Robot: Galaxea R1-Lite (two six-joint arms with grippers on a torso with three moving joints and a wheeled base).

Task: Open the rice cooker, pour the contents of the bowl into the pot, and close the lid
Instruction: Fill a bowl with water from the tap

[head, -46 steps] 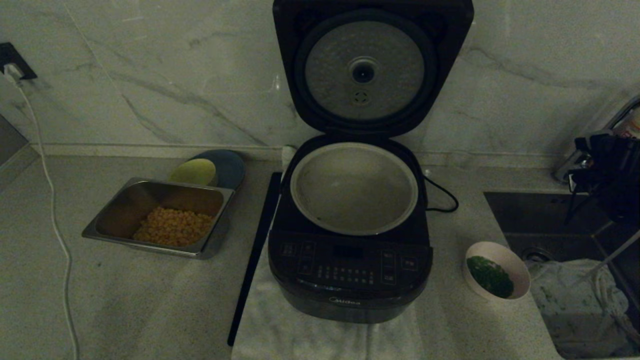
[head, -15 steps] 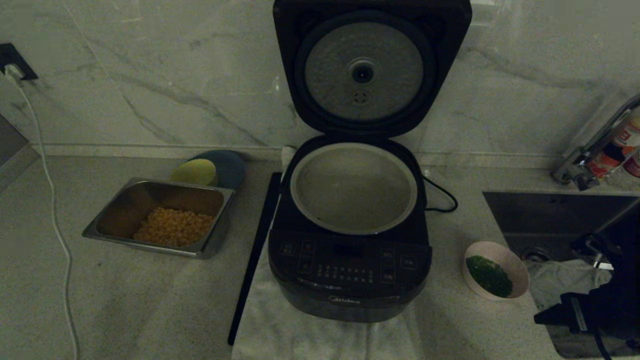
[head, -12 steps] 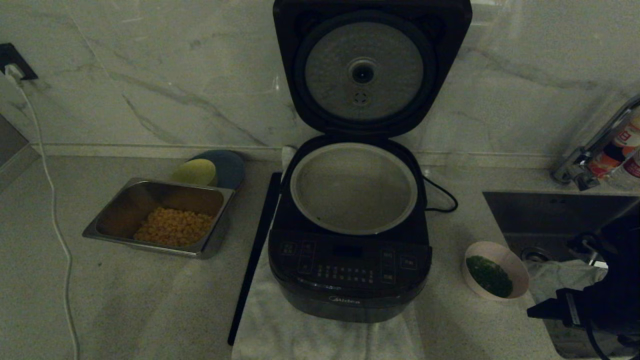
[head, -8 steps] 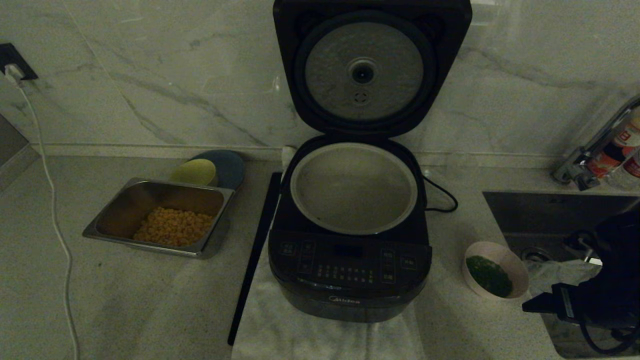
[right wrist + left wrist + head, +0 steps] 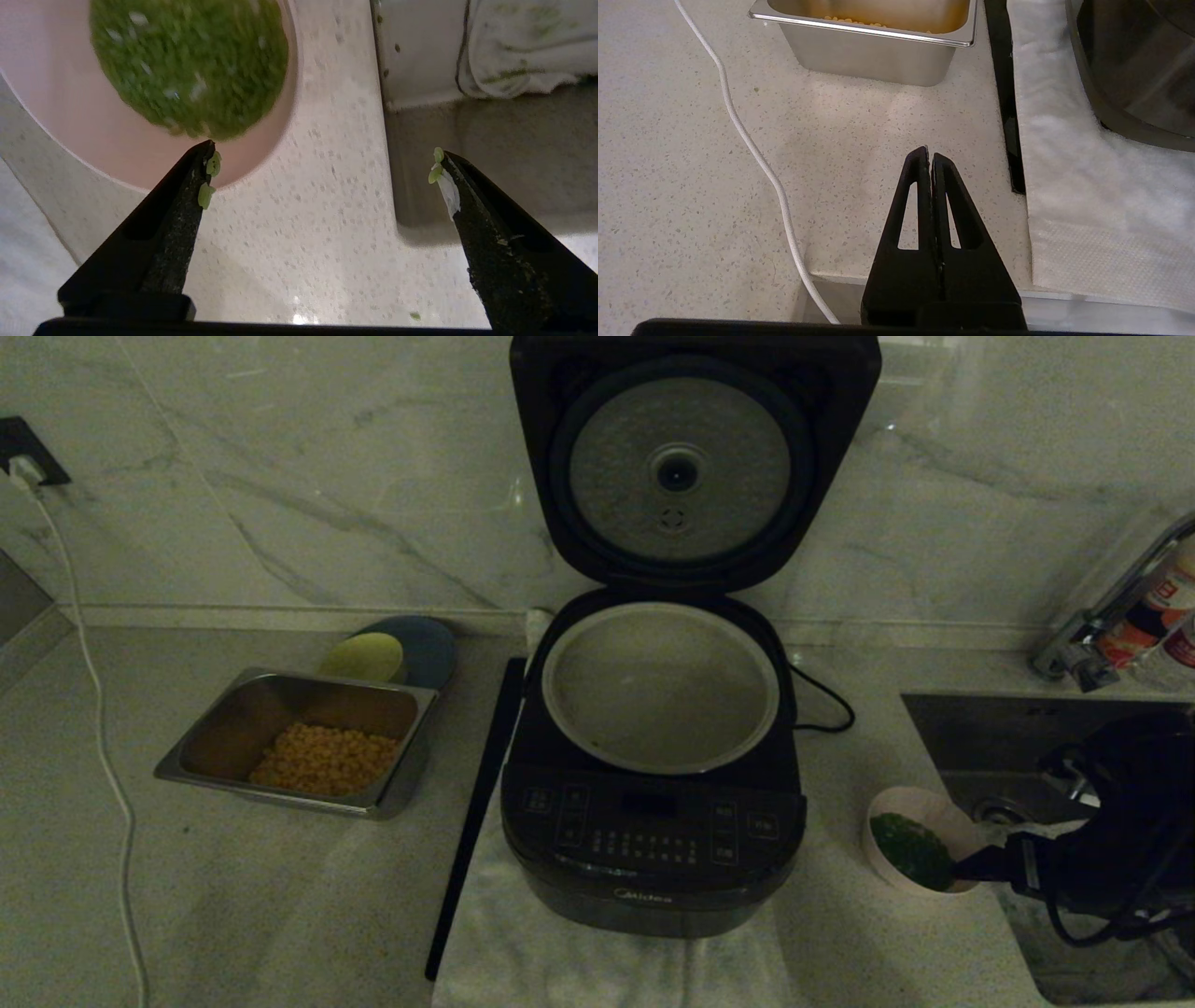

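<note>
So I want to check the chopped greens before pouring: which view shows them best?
The right wrist view: the greens fill the bowl close up. The head view shows them small and dim; the left wrist view shows none.

- You have the large black rounded-square rice cooker (image 5: 653, 840) standing mid-surface, its button panel facing you.
- Its black hinged lid (image 5: 693, 457) stands upright and fully open, showing you the silver circular inner plate.
- Your round light-grey inner pot (image 5: 661, 686) sits in the cooker body.
- The small pale pinkish-white bowl (image 5: 920, 840) rests on the surface to the cooker's right, upright.
- Finely chopped dark green herbs (image 5: 189, 65) are heaped inside that bowl.
</note>
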